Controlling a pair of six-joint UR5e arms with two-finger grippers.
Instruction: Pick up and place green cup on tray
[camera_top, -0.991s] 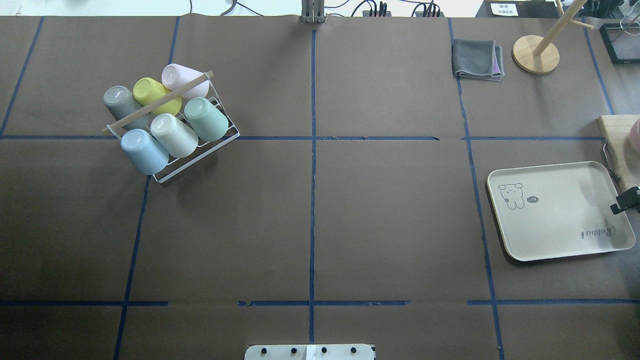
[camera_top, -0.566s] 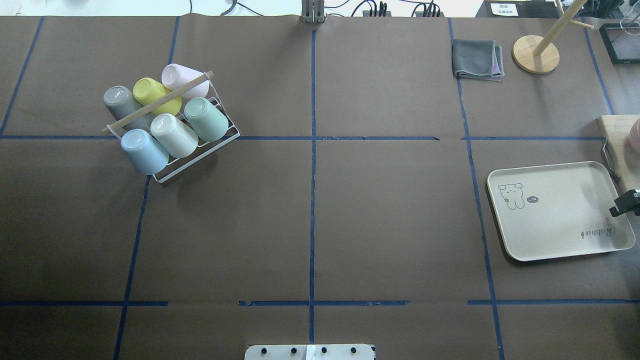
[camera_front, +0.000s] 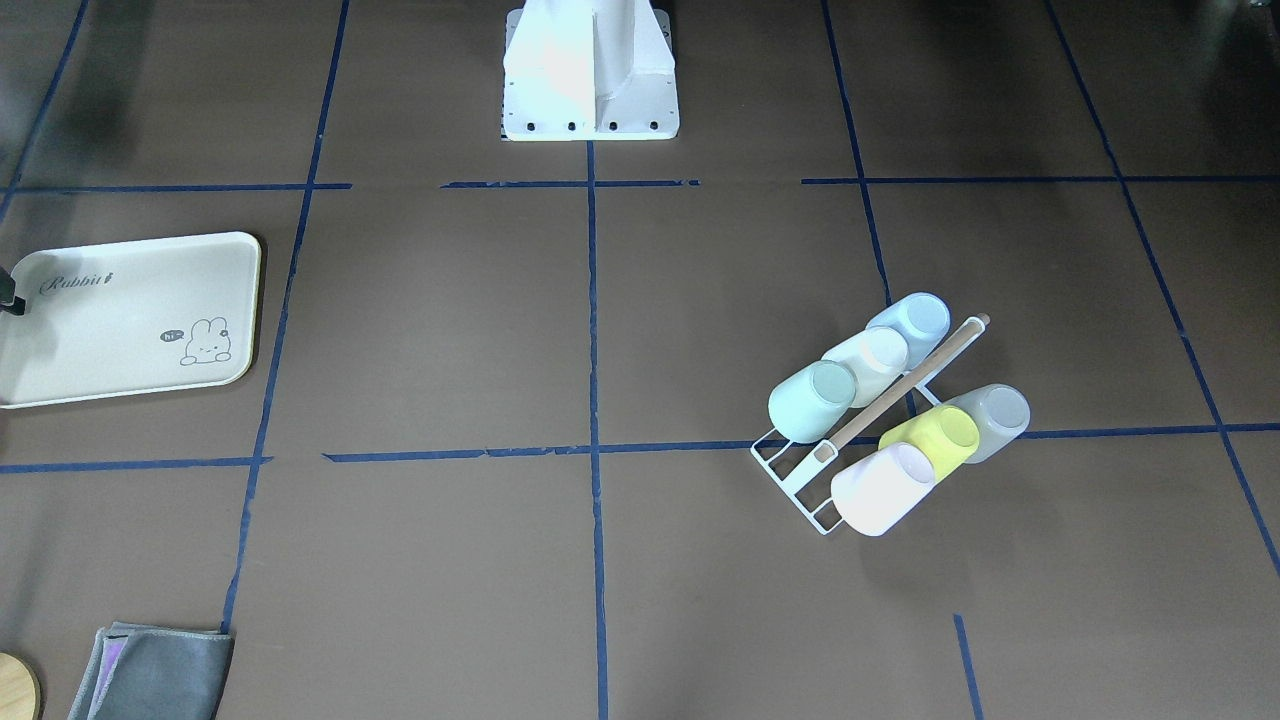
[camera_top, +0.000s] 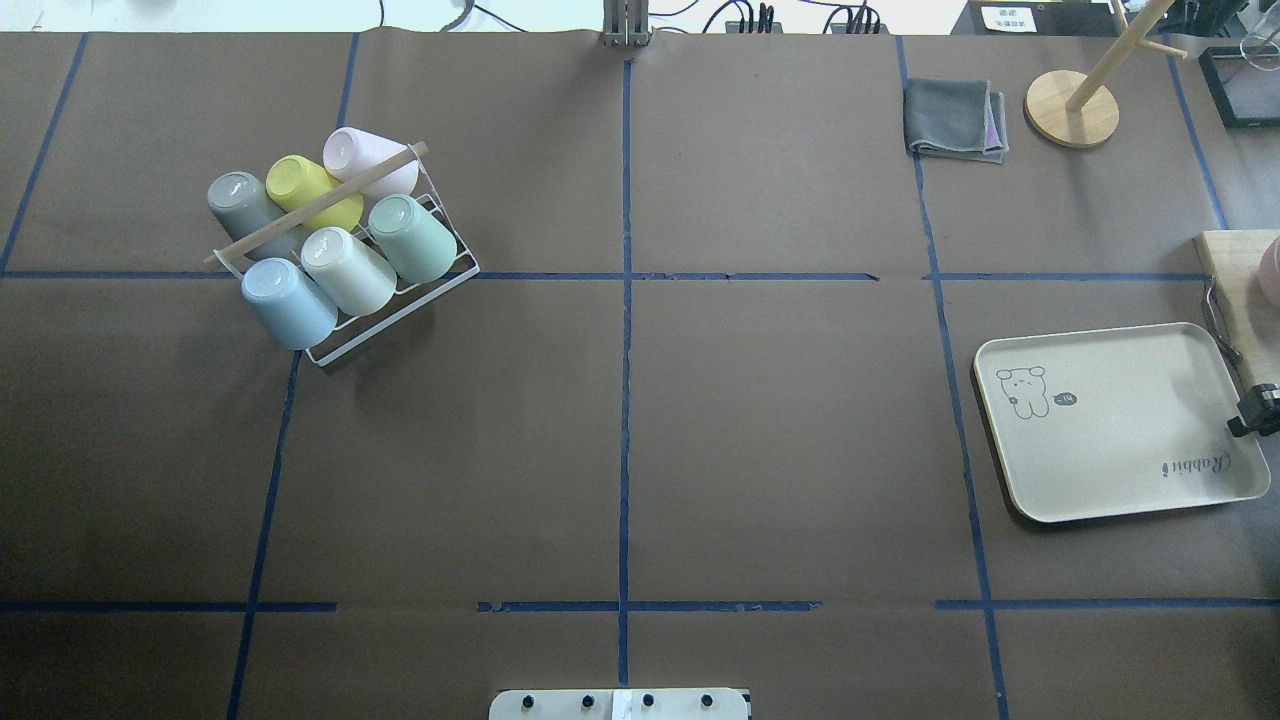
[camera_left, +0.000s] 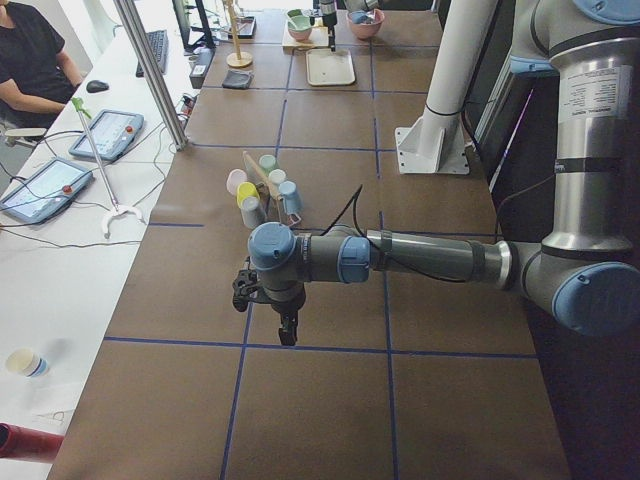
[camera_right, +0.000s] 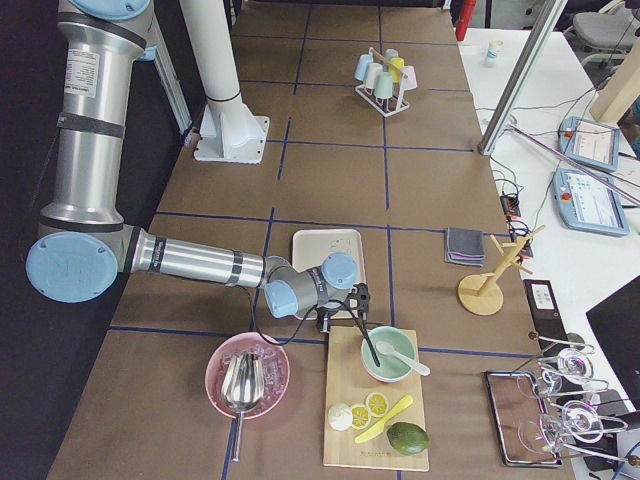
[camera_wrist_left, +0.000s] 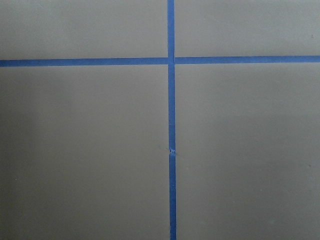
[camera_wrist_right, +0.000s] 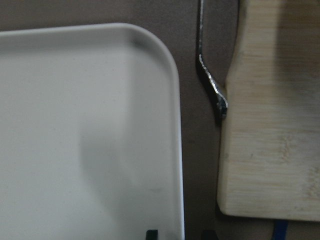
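Observation:
The green cup is a pale mint tumbler lying tilted in a white wire rack at the far left, beside a cream cup; it also shows in the front view. The cream tray with the bunny drawing lies at the right and holds nothing. My right gripper hangs over the tray's right rim, far from the cup. In the right wrist view its fingertips stand apart, open and empty. My left gripper shows only in the left side view, over bare table; it is open and empty.
The rack also holds yellow-green, pale blue, grey, pink and cream cups. A wooden cutting board and a metal utensil handle lie just right of the tray. A grey cloth and a wooden stand sit at the far right.
My right gripper has barely moved in the overhead view, still at the tray's right rim. The cups, rack and tray have not moved.

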